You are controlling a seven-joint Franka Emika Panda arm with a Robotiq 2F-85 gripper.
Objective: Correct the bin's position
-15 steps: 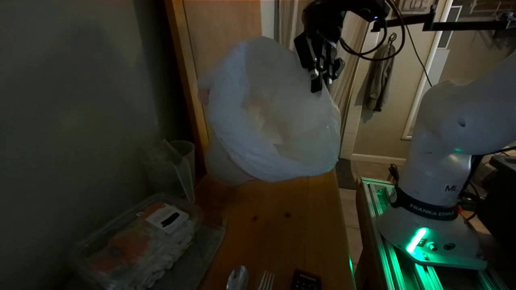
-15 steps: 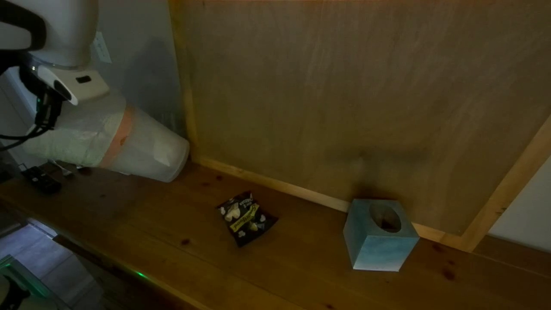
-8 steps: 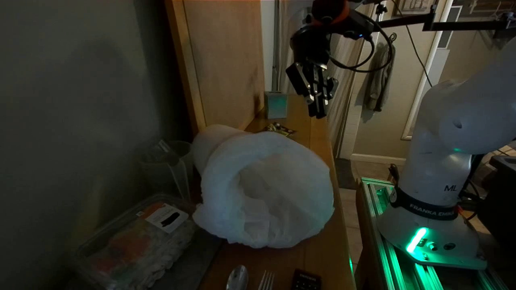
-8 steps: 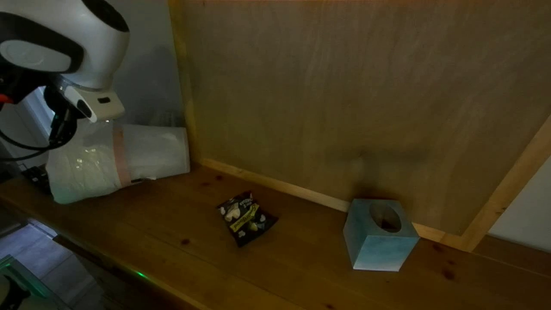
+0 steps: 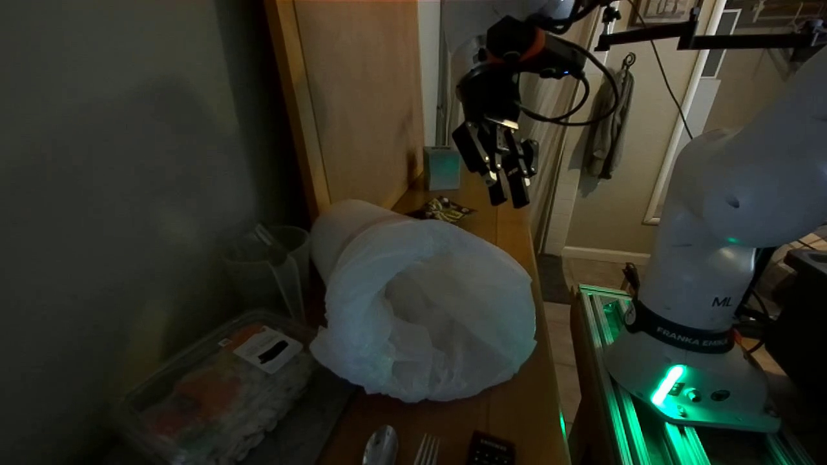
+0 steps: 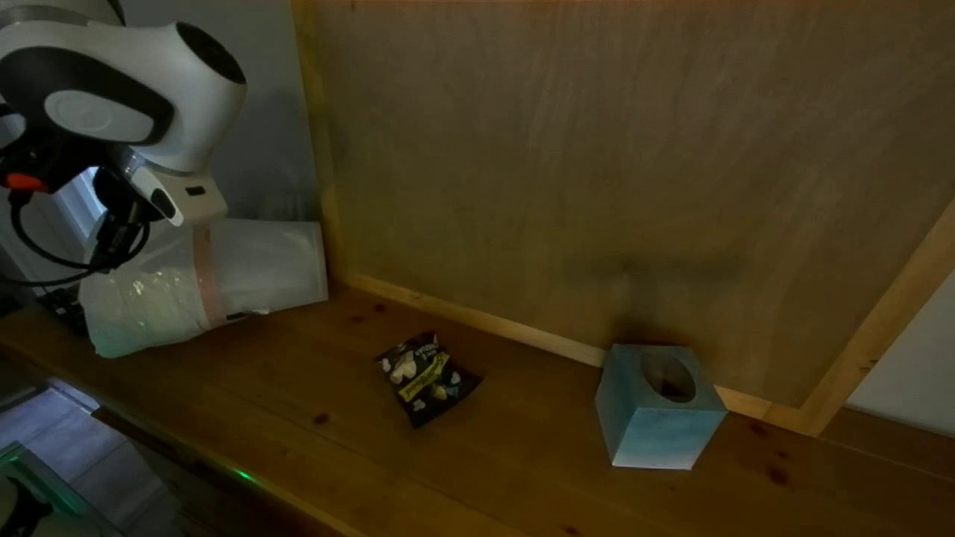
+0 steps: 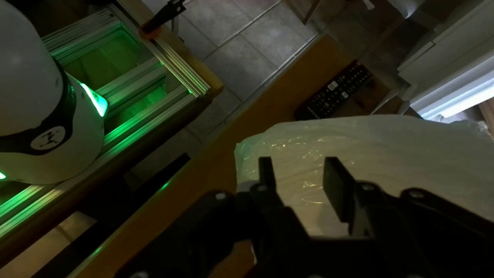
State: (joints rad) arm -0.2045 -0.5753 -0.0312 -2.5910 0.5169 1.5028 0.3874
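The bin (image 5: 362, 226) lies on its side on the wooden table. Its bag-lined mouth (image 5: 465, 310) faces the camera in an exterior view. In an exterior view its closed end (image 6: 291, 261) is by the wooden panel and a pinkish band (image 6: 207, 276) circles it. My gripper (image 5: 508, 201) hangs above and beside the bin, apart from it. In the wrist view the gripper (image 7: 298, 166) has its fingers (image 7: 339, 189) apart with nothing between them. The bin's white bag (image 7: 386, 150) shows beyond and below them.
A clear food container (image 5: 219, 394) and a clear jug (image 5: 271, 271) stand along the wall. A spoon (image 5: 381, 445), fork (image 5: 426, 451) and remote (image 5: 490, 449) lie before the bin's mouth. A snack bag (image 6: 427, 379) and tissue box (image 6: 660, 406) sit along the table.
One second ago the bin's mouth was raised, with the gripper at its rim. The bin then dropped onto its side. The gripper came away, moved lower, and its fingers spread.
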